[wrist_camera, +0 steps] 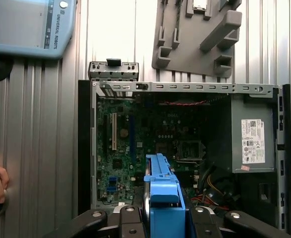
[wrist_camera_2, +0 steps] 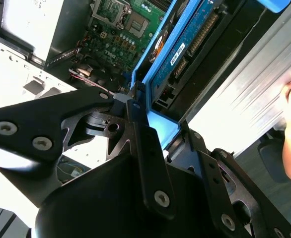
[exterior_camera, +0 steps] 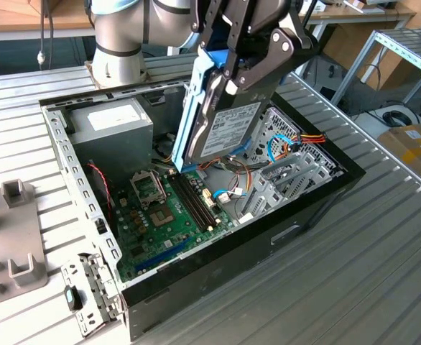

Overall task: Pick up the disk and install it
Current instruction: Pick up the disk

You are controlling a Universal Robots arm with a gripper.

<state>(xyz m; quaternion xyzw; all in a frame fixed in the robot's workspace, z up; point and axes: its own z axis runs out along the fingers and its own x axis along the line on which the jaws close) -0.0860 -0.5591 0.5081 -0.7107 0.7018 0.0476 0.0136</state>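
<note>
Gripper fingers clamped on disk, tilted over open computer case, upper centre of exterior view.

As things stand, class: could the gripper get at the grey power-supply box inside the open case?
Probably not. The gripper is shut on the disk, which hangs steeply tilted over the motherboard, so its grip is taken. The power-supply box itself lies uncovered in the open case.

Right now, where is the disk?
In the exterior view, the gripper holds the disk tilted above the open computer case, over the motherboard, with the power supply to the exterior view's left.
</note>
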